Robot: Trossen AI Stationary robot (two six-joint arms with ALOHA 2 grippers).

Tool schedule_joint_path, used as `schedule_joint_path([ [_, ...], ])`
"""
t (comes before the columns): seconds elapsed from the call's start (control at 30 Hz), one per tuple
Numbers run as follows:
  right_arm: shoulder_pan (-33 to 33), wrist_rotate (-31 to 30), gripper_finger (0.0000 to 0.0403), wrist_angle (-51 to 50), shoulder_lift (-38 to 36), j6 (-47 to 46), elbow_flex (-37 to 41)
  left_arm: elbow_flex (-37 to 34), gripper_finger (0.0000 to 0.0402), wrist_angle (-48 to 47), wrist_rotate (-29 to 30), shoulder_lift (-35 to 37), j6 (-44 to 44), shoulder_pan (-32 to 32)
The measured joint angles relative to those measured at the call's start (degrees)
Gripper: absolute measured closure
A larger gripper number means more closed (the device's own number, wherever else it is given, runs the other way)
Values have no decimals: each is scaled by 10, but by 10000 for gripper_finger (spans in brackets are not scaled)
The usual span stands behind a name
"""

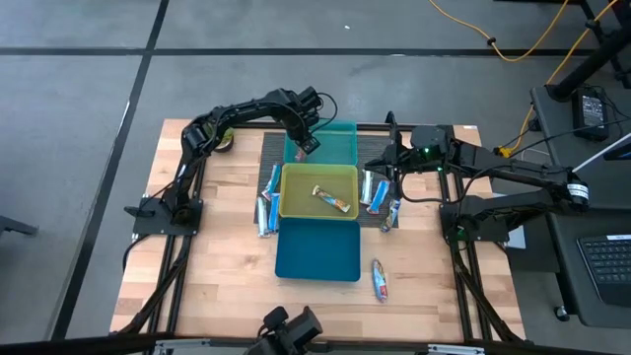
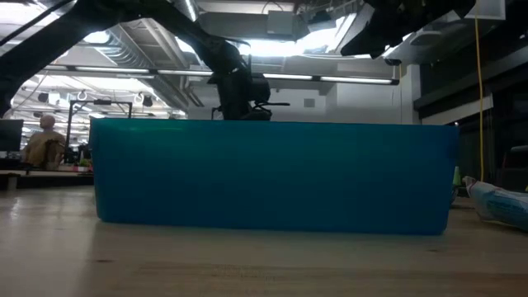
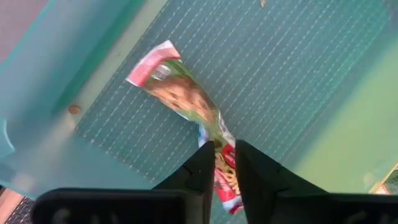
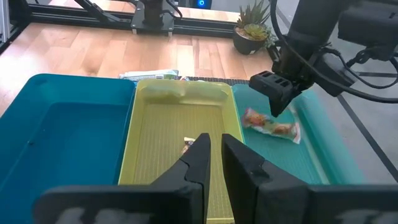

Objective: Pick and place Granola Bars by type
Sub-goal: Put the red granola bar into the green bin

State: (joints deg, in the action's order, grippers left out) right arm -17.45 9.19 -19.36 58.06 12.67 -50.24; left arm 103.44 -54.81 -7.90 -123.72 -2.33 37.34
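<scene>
Left bars: several blue-and-white granola bars point(image 1: 264, 207) lie on the counter point(image 1: 217, 266) just beside the yellow-green bin's left wall.
Left arm: reaches from the counter's left edge over the teal bin.
Left fingers point(image 3: 222, 163): hang above the teal bin's floor, parted only a narrow gap; one end of a green-and-red wrapped bar point(image 3: 186, 106) sits between the tips, and whether they press on it cannot be told.
Teal bin point(image 1: 340, 138): farthest of the three bins in a row; the green-and-red bar lies on its ribbed floor, seen in the right wrist view point(image 4: 270, 126) just beside the left gripper.
Yellow-green bin point(image 1: 296, 202): middle of the row, holding one orange-marked bar point(image 1: 333, 200).
Blue bin point(image 1: 315, 251): nearest of the row, touching the yellow-green one; it fills the low view point(image 2: 272, 177).
Right bars: a few blue bars point(image 1: 380, 197) lie just right of the yellow-green bin; one more point(image 1: 380, 280) lies apart, near the blue bin's right corner.
Right fingers point(image 4: 213, 158): nearly together with a thin slit between, holding nothing, poised just right of the yellow-green bin.
Right arm: comes in from the counter's right side.
</scene>
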Motion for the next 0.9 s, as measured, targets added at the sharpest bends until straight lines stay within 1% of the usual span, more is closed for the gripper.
schedule_joint_path([
  [0.23, 0, 0, 359, 0, 0, -1, 0, 0, 294, -30, 18, 4, 0, -5],
  [0.43, 0, 0, 359, 0, 0, 3, 0, 0, 279, -65, 56, 45, 15, -9],
  [0.53, 0, 0, 359, 0, 0, 6, 0, -1, 279, -74, 67, 87, 16, -13],
  [0.67, 0, 0, 359, 1, 0, 0, 0, -1, 282, -110, 77, 159, 16, -29],
  [0.8, 0, 0, 359, 4, 0, -2, 0, 0, 283, -142, 122, 230, 13, -50],
  [0.9, 0, 0, 359, 4, 0, -2, 0, -11, 283, -154, 137, 280, -6, -58],
])
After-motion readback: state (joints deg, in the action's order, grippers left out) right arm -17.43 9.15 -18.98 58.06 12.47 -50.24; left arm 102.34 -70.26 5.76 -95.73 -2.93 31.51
